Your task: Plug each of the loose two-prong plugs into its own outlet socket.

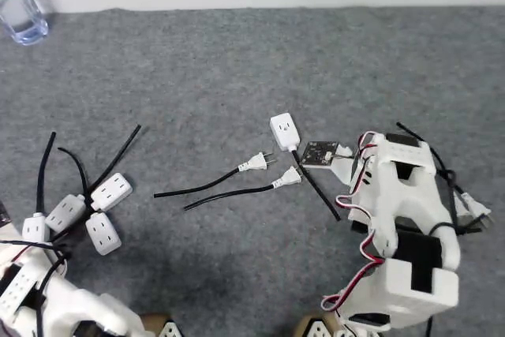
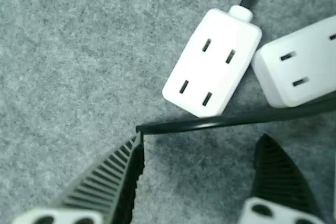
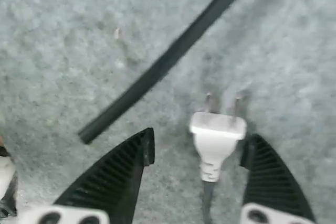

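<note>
You have bright, even, diffuse light over the grey counter in the high view; the cables cast only thin, soft shadows. In the wrist views, you see a faint soft shadow around the plug and a slightly darker one on the counter beside the socket block.

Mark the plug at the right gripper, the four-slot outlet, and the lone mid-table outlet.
plug (image 3: 217,128), right wrist view, white body.
four-slot outlet (image 2: 210,72), left wrist view, slotted face.
lone outlet (image 1: 285,130), high view, top face.

Outlet socket cut by view edge; plug cord runs off edge; clear container cropped at corner.
</note>
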